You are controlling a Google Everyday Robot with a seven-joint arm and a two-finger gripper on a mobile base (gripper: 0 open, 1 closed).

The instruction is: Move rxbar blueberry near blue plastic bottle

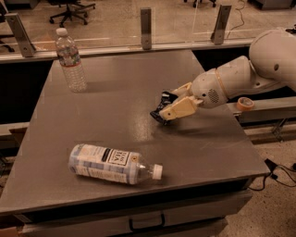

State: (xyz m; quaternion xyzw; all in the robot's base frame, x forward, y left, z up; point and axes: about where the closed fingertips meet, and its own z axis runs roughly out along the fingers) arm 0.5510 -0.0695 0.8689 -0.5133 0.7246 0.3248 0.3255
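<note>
My hand (163,111), above the grey bench (115,88), grasps the small flat dark foil-wrapped rxbar blueberry (165,98) by one end. I judge it light, slippery and bendable. The large pale-labelled blue plastic bottle (107,163) lies at seven o'clock from it.

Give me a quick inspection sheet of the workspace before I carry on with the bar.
Surface: grey table, flat, no spills seen.
Job's things: rxbar blueberry held in the hand over the table's right half, well apart from the blue plastic bottle, which lies on its side near the front edge, cap pointing right.
Clutter: clear water bottle upright at the back left corner; tape roll on the ledge beside the table.
Grippers: hand right of centre, closed on the bar.
Cables: black cables on the floor at the right, off the table.
Surroundings: glass barrier behind the table; office chair beyond it.
</note>
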